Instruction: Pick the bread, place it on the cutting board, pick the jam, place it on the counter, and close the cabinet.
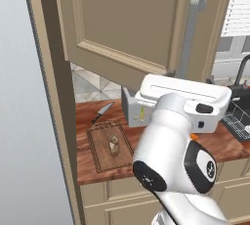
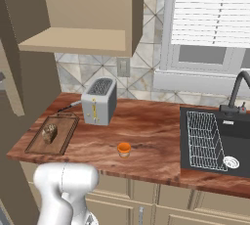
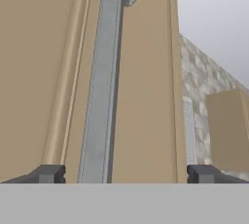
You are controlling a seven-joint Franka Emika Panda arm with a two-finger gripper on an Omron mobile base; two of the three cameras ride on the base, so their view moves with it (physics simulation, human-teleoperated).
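**Just the cabinet door left**

I've got the gripper (image 3: 124, 173) spread wide, empty, right at the cabinet (image 1: 122, 18) door, which stands swung open over the counter's (image 2: 156, 126) left end. Its silver handle (image 3: 99, 96) runs between my fingertips. Door's rigid and hinged, probably light; I'd push the panel beside the bar.

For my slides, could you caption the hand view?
Open gripper faces the cabinet door's silver bar handle.
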